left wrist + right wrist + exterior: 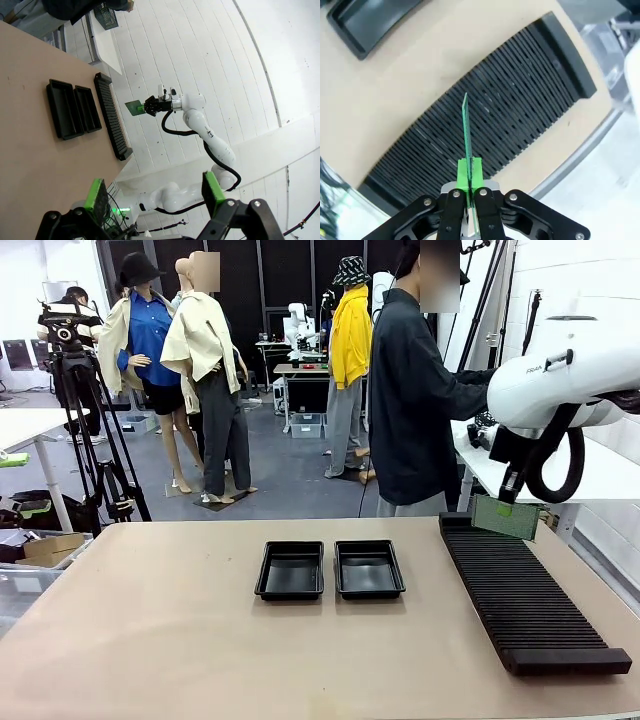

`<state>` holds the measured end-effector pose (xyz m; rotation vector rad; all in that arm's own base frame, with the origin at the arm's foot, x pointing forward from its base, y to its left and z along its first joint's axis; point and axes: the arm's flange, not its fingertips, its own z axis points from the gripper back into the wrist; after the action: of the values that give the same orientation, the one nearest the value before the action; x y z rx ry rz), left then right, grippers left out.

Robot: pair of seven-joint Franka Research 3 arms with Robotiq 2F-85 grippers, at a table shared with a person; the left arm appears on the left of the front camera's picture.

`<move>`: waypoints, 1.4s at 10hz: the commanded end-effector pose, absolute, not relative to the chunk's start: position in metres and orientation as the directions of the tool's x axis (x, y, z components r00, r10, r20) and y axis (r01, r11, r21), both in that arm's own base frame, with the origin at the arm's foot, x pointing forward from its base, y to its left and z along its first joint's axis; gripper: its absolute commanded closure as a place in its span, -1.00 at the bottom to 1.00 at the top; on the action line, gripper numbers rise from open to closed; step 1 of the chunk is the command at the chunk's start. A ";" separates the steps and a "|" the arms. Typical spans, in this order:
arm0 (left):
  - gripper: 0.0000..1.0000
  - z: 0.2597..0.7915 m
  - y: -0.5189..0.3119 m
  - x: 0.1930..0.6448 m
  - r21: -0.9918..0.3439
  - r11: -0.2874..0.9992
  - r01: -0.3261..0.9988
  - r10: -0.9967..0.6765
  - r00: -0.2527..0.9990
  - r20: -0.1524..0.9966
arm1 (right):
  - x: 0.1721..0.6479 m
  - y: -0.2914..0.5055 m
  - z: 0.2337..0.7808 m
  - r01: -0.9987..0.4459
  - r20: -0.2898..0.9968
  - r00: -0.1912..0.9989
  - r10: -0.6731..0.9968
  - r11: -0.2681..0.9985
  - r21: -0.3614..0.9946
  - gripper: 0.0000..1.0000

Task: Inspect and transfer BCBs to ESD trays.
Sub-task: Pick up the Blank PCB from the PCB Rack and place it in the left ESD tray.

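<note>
My right gripper [505, 508] is shut on a thin green BCB [505, 517], held above the far end of the long black slotted rack [525, 590]. In the right wrist view the BCB [466, 130] stands edge-on between the green pads [470, 172], over the rack [485, 135]. Two black ESD trays [290, 570] [368, 568] lie side by side in the middle of the table, both empty. My left gripper [155, 192] is open with nothing between its fingers, high above the table; its view shows the trays [62, 107] [89, 107] and the right gripper with the BCB [133, 107].
A person in a dark top [420, 400] stands at the table's far side, turned toward a white side table [600, 475]. A tripod with a camera [70, 390] stands at the far left. Boxes [40, 545] sit beyond the table's left edge.
</note>
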<state>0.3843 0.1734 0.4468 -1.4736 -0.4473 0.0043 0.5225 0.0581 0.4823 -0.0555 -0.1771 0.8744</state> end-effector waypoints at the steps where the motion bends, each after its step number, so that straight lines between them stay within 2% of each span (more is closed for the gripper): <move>1: -1.00 0.448 0.174 0.383 -0.956 0.115 0.270 0.277 0.915 0.292 | 0.512 0.080 0.480 -0.590 0.139 0.786 0.602 0.798 -0.122 1.00; 4: -1.00 0.448 0.174 0.383 -0.956 0.115 0.270 0.277 0.915 0.292 | 0.510 0.105 0.480 -0.337 0.211 0.918 0.335 0.941 -0.026 1.00; 5: -1.00 0.448 0.174 0.383 -0.956 0.115 0.270 0.277 0.915 0.292 | 0.509 0.114 0.479 -0.258 0.242 0.937 0.250 0.966 0.001 1.00; 8: -1.00 0.448 0.174 0.383 -0.956 0.115 0.270 0.277 0.915 0.292 | 0.509 0.145 0.474 -0.033 0.218 0.976 0.005 0.992 0.125 1.00; 11: -1.00 0.448 0.174 0.383 -0.956 0.115 0.270 0.277 0.915 0.292 | 0.511 0.181 0.457 0.017 0.168 0.984 -0.055 0.976 0.218 1.00; 14: -1.00 0.448 0.174 0.383 -0.956 0.115 0.270 0.277 0.915 0.292 | 0.517 0.220 0.450 0.039 0.180 0.977 -0.111 0.931 0.362 1.00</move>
<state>0.3843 0.1735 0.4469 -1.4733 -0.4476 0.0044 0.5117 0.2110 0.4527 0.3035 -0.1791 -0.0507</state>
